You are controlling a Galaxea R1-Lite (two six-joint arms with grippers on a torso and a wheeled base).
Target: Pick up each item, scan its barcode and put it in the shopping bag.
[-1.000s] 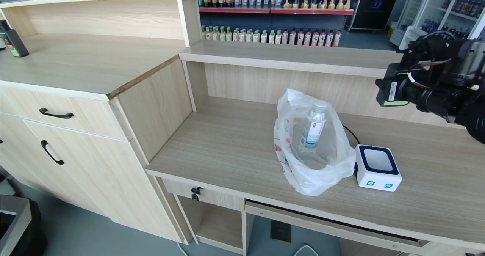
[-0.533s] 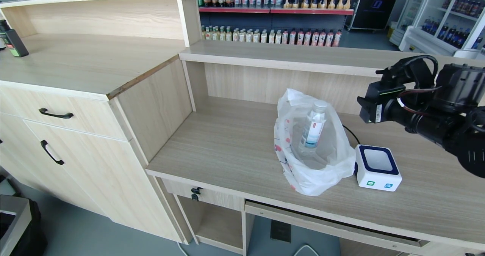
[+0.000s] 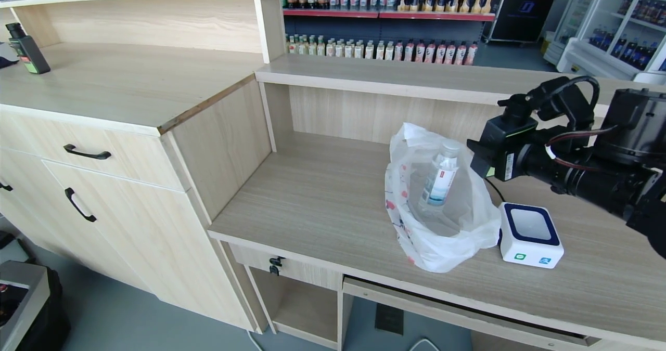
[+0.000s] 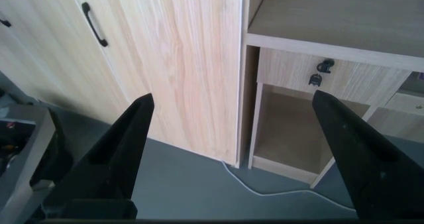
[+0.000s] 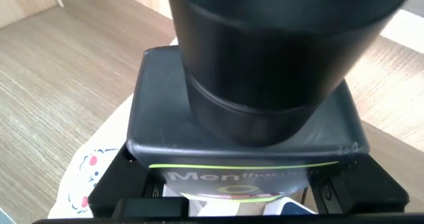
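Aloft over the desk [image 3: 322, 205], the right pincer [image 3: 514, 158] is clenched on a black bottle [image 3: 491, 144] at the upper edge of the white shopping bag [image 3: 442, 236]. A water bottle [image 3: 439, 177] leans inside it, and the scanner [image 3: 530, 234] sits just beside. Low by the cupboard [image 4: 179, 65], the left pincer [image 4: 230, 105] hangs released, its fingers spread wide above the floor [image 4: 199, 191].

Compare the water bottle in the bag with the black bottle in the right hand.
The water bottle is clear with a pale cap; the black bottle is opaque and dark. The water bottle leans upright inside the shopping bag; the black bottle is held off the counter by the right hand, beside the bag's rim. The water bottle is round and slim; the black bottle looks boxy. Both carry labels.
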